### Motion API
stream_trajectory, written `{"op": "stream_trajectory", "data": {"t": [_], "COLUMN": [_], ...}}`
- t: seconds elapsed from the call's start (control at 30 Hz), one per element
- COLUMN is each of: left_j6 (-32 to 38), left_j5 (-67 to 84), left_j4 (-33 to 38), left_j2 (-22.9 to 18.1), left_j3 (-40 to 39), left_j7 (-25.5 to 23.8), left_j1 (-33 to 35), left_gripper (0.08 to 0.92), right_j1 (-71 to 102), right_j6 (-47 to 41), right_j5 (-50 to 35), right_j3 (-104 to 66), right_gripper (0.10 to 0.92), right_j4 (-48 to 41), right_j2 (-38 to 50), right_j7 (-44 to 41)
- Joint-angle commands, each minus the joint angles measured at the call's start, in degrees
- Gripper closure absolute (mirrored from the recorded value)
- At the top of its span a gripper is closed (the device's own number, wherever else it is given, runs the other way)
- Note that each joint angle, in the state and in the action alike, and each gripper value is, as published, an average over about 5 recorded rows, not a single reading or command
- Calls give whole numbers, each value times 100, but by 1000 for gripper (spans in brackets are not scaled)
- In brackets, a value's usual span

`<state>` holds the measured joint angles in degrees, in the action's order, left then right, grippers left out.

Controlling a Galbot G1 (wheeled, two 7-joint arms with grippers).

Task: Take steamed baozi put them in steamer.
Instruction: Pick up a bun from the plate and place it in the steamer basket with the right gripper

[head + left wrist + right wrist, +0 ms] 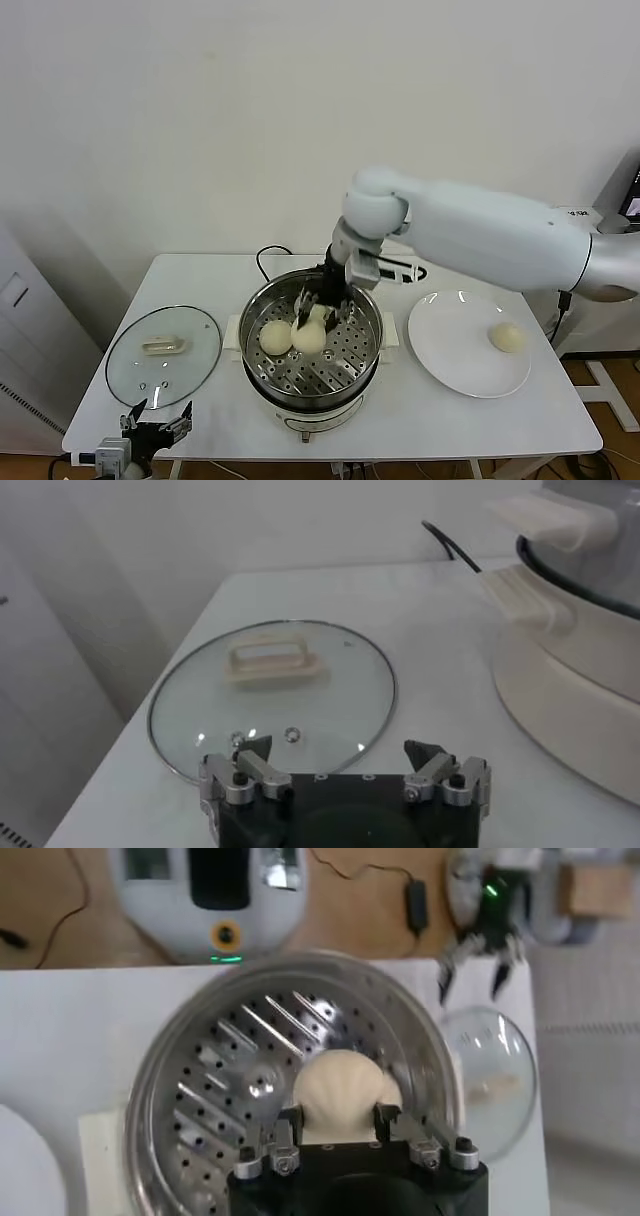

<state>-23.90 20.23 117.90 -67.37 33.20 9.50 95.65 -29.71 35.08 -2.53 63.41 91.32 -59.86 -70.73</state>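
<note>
A third baozi [318, 313] is held clenched between the fingers of the right gripper [322, 307] inside the steamer [262, 305] at the worktop's middle; it should be set on bare tray beside the two buns before release. One bun [507, 337] waits toward the right edge. The left gripper [155, 421], fingers released, is parked at the front-left corner

Head view bright, even, soft light; faint shadow on wall upper left. Glare spots on steamer [312, 345] rim and perforated tray. Small reflections on glass lid [272, 695]. Right wrist view slightly blurred, background out of focus. Left wrist view hazy at right edge.
</note>
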Motion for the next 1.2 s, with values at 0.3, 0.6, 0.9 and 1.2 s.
{"op": "stream_trajectory", "data": {"t": [0.3,0.6,0.9,1.2], "left_j6": [-12,-12,-9,-9], "left_j5": [-3,-1,-4,-14], "left_j4": [-38,-72,-82,-74], "left_j2": [-12,5,-21,-28], "left_j3": [6,15,26,31], "left_j7": [-2,-1,0,1], "left_j1": [-26,-52,-43,-42], "left_gripper": [177,177,177,177], "right_j1": [833,1152,1111,558], "right_j6": [657,580,317,-23], "right_j5": [1381,1630,1541,974], "right_j3": [-197,-296,-324,-773], "right_gripper": [567,558,477,239], "right_j4": [345,324,377,28], "right_j2": [-169,-160,-143,40], "right_j7": [-181,-203,-197,-328]}}
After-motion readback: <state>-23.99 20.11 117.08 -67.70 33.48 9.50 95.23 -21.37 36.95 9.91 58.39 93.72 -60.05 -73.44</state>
